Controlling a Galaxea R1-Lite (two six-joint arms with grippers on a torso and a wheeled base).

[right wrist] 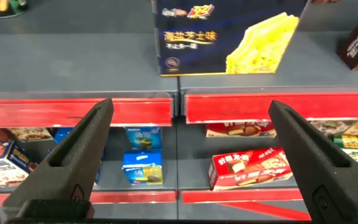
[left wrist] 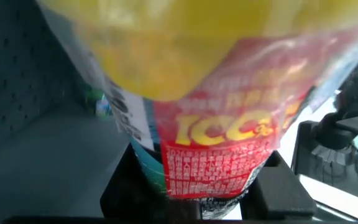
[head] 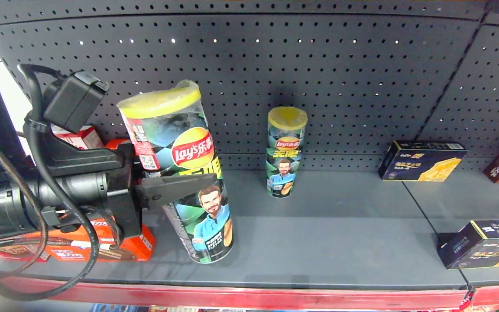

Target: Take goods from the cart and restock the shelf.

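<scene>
Head view, left arm: the black forearm comes in level from the left edge over the near left of the grey metal shelf [head: 340,234], wrist turned so the fingers point right, cable looping below it.
Left claw: the left gripper [head: 184,180] is clenched around the tall cardboard chip can with a yellow plastic lid [head: 191,151]. One dark finger [head: 176,187] crosses the can's near face about halfway up; the other is hidden behind it.
Held can: it is tilted, lid leaning left and far, base close to the shelf's near red edge strip [head: 232,297]. Whether the base touches the shelf I cannot tell.
Second can: a smaller-looking matching yellow-lidded chip can [head: 285,151] stands upright far back against the dark perforated back panel [head: 319,65], well apart to the right of the held one.
Left wrist view: the held can [left wrist: 229,124] looms directly before the camera, yellow lid nearest, with black fingers [left wrist: 278,193] flanking its lower body.
Right claw: the right gripper [right wrist: 191,104] is released, its two black fingers [right wrist: 73,162] spread wide with nothing between, facing the red edge strip [right wrist: 129,111] just near the near dark blue box [right wrist: 229,37].
Neighbours: orange cartons [head: 102,247] lie under the left arm; a far dark blue box [head: 422,160] and the near dark blue box [head: 483,249] sit right.
</scene>
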